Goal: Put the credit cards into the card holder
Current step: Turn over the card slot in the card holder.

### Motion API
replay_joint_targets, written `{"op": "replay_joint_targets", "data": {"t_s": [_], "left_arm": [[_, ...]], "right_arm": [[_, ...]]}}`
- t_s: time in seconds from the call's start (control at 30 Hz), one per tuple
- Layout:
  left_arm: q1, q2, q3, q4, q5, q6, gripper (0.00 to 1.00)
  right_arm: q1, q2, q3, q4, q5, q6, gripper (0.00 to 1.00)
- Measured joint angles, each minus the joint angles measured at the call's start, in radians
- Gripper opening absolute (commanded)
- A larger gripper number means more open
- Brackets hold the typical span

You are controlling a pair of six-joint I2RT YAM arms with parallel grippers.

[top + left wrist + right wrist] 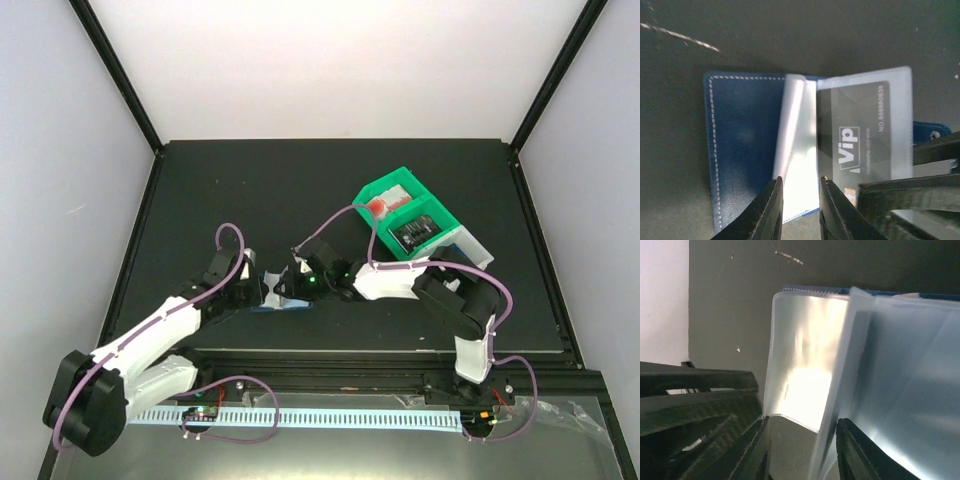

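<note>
On the desk (250, 190), the left arm (150, 335) and right arm (395, 283) lean low to the centre, meeting over the open holder (742, 145). The step looks like loading: one card (852, 135) sits in a clear sleeve (797, 150). Next, a spare sleeve likely needs spreading. Left jaws are narrow and right jaws wider; both straddle sleeve edges and grip nothing.

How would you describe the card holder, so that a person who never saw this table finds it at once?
On the black table, look near the front edge, where the left gripper and the right gripper meet, left of the green bin. There the card holder lies open. Only it is a navy booklet with white stitching and clear sleeves, one holding a dark Vip card.
</note>
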Motion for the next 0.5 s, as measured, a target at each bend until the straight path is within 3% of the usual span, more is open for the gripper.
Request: {"op": "replay_joint_targets", "data": {"t_s": [0.3,0.5], "left_arm": [[0.0,-0.154,0.082,-0.11,-0.125,-0.013,0.32],[0.0,-0.215,0.095,-0.148,-0.159,-0.015,0.36]], "right_arm": [[0.031,0.071,0.088,0.013,-0.059,-0.034,0.51],[0.051,0.137,0.164,0.003,-0.06,-0.035,0.51]]}}
